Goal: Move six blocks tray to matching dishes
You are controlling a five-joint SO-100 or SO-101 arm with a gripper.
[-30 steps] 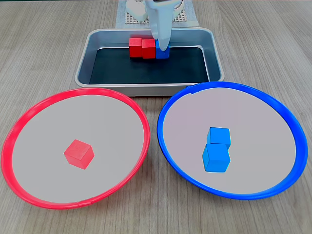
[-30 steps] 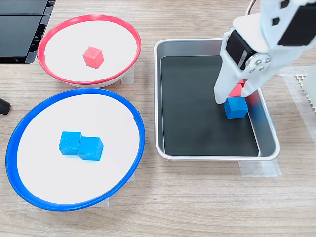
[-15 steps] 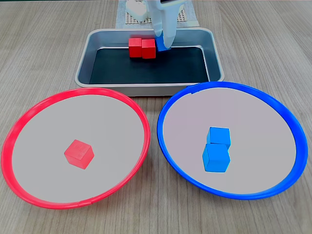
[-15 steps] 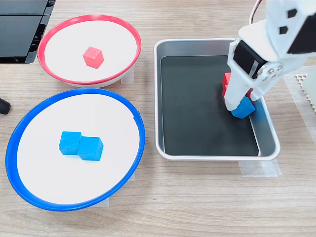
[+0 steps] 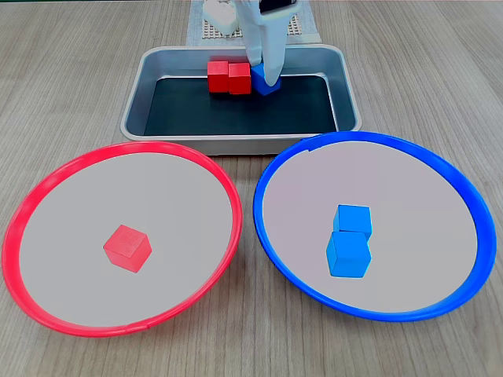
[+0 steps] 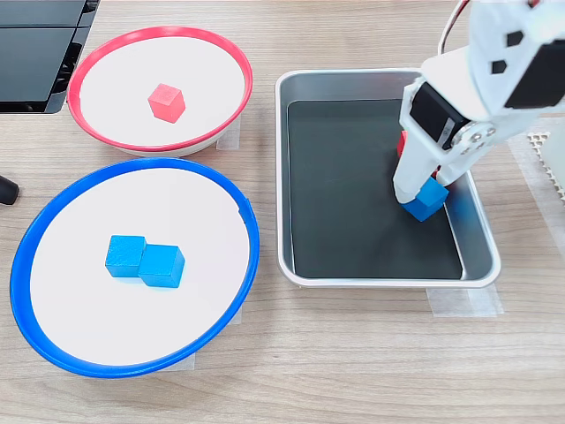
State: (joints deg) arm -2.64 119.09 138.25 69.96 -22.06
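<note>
Nearest to us in a fixed view sit the two dishes side by side on the wooden table [image 5: 440, 71]. The red-rimmed dish [image 5: 47, 188] is on the left and holds one red block [image 5: 127, 247] near its middle. The blue-rimmed dish [image 5: 440, 169] is on the right and holds two blue blocks [image 5: 350, 240], touching each other.

Beyond the dishes we see the tray [image 5: 236, 143], its black bottom mostly bare. At its far side two red blocks [image 5: 228, 77] stand against each other, and just to their right is a third blue block [image 5: 266, 80], turned at an angle.

Our gripper [image 5: 266, 77] reaches down from the white arm [image 5: 259, 23] and is closed on this turned blue block. In another fixed view the gripper [image 6: 424, 193] pinches the same blue block [image 6: 427, 200] between its fingers, with a corner pointing toward us over the tray [image 6: 371, 274] near its right wall, and the red blocks [image 6: 402, 143] are largely hidden behind the arm.

Behind the tray lies a white mesh mat [image 5: 206, 31].
</note>
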